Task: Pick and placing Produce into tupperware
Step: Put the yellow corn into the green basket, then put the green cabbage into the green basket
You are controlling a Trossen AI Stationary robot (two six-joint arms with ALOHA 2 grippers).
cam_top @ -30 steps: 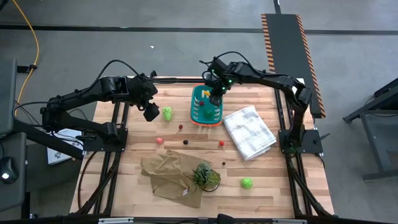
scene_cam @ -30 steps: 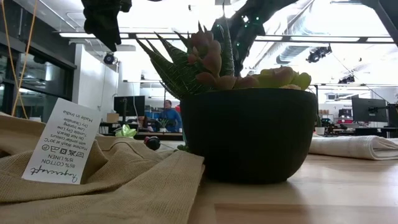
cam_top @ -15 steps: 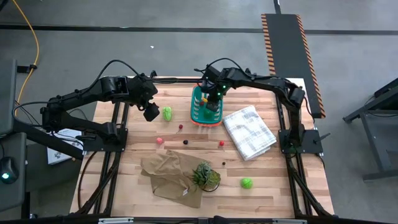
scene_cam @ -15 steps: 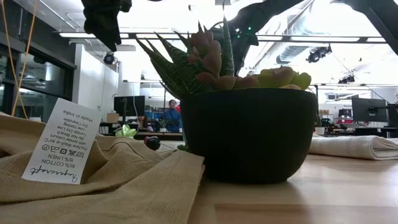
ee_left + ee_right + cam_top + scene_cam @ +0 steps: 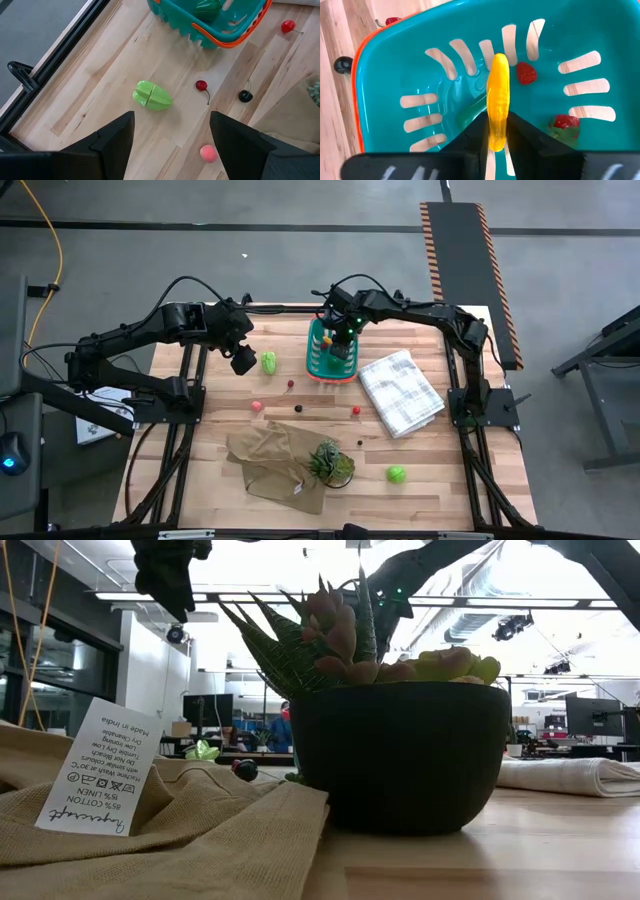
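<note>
Starting up close in the low view, a potted plant sits beside a tan cloth right by the camera. Further back on the desk lies a light green piece, then small red and dark balls mid-desk, and a folded checked cloth. The left tool hangs with fingers spread wide, holding nothing, just beside another green piece. Farthest off, the right tool is down over the teal basket, fingers pinched on a yellow piece; strawberries lie inside.
</note>
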